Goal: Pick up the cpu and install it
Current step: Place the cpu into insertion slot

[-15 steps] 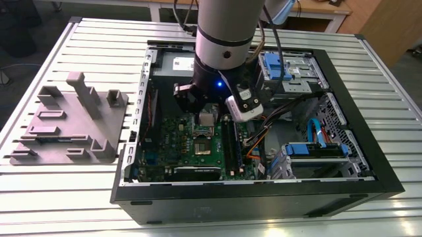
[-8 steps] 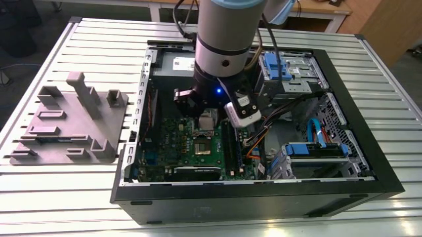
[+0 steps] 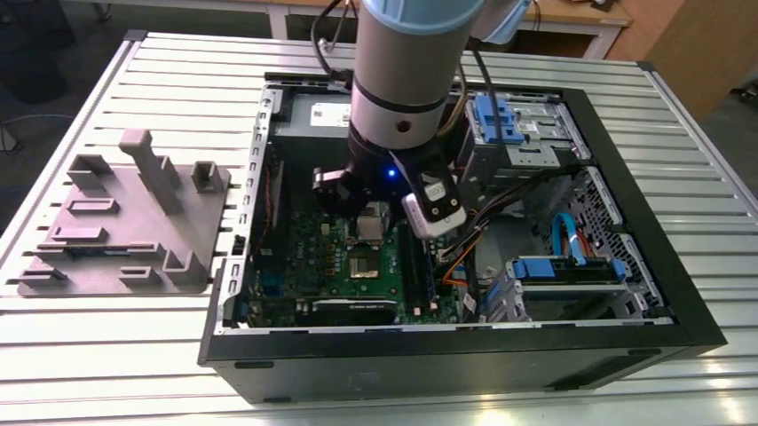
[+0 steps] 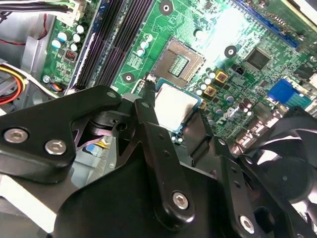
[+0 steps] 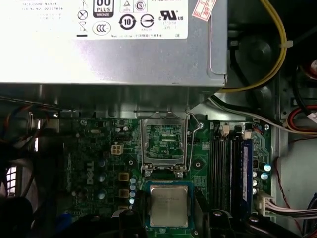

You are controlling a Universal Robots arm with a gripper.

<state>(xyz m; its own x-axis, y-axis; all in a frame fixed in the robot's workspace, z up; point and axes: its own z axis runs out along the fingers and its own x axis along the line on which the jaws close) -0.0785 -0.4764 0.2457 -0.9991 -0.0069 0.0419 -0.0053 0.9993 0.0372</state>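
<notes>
Green motherboard (image 5: 202, 166) below cpu (image 5: 168, 206) between fingers (image 4: 148, 119)

Cpu (image 4: 176, 105): small flat square chip; a pale silver-grey metal lid is framed by a narrow green substrate edge. It is gripped on two opposite sides by the end effector (image 4: 174, 111) and held lid-up, roughly level. It is held above the green motherboard (image 4: 163, 25), just beside the open socket (image 4: 181, 62), and is not seated in it. In the first wrist view the cpu (image 5: 168, 206) edges are seen roughly parallel with the socket frame.
</notes>
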